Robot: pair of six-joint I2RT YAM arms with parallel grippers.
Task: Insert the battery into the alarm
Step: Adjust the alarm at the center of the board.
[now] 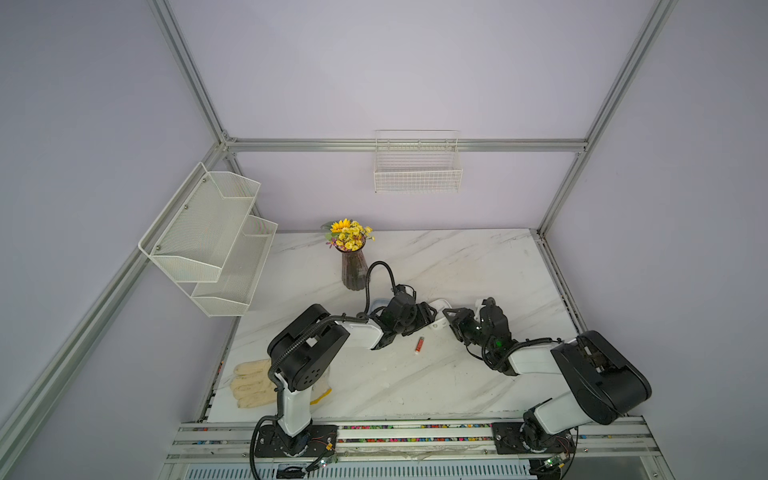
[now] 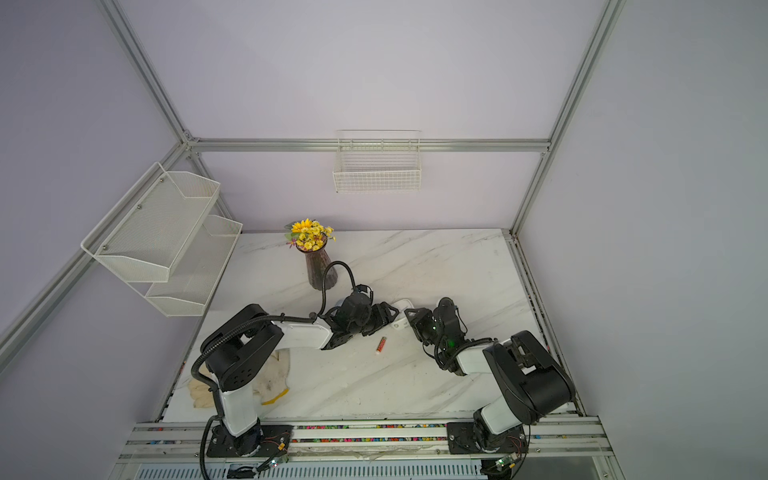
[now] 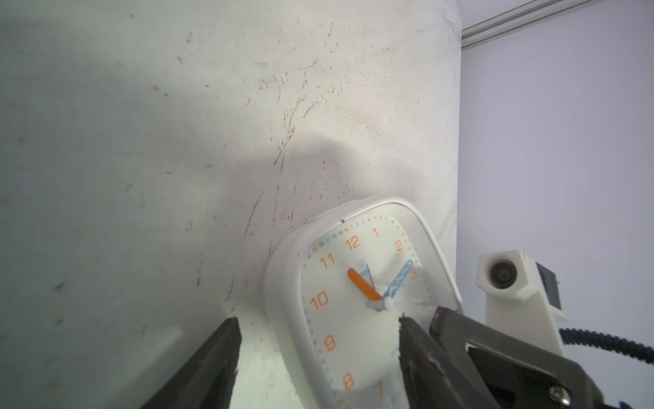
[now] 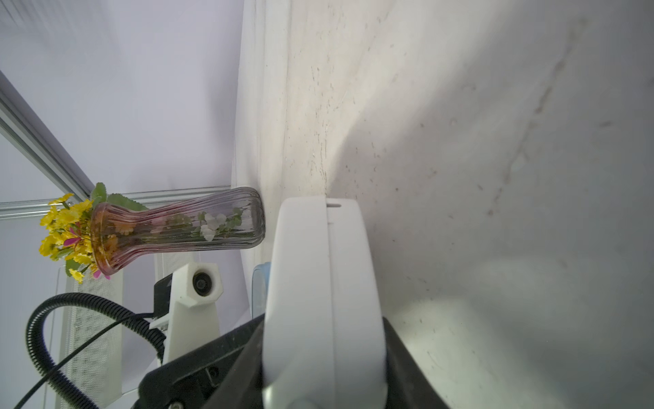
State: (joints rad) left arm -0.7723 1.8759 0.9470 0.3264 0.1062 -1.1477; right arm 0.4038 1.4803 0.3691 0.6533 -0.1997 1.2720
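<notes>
The left tool [image 3: 317, 318] stands wide. One finger [image 3: 216, 357] is clear of the alarm [image 3: 354, 248], the other lies in front of its face, and nothing is gripped.

Just on the near side of that tool, the battery [image 1: 419, 345] lies on the bare surface [image 1: 374, 386], apart from both tools and from the alarm. It is a small red cylinder with a pale near tip. Its long axis runs near to far, with the far end leaning a little right.

Judging from both top views, the left tool is the closer of the two. Being free, it looks like the one to come down and toward the near side for the battery. Its fingers would want to close across the short width, not along the length. The battery is smooth and round, so a nudge could roll it on the slick marbled surface.

Right of the battery and a little farther off, the alarm is a rounded white plastic square with orange numerals. It is held roughly flat with its face mostly up. The right tool [image 4: 322, 333] is clamped across its face and back, holding it. The battery slot shows in no view, so I cannot tell whether it is open.
</notes>
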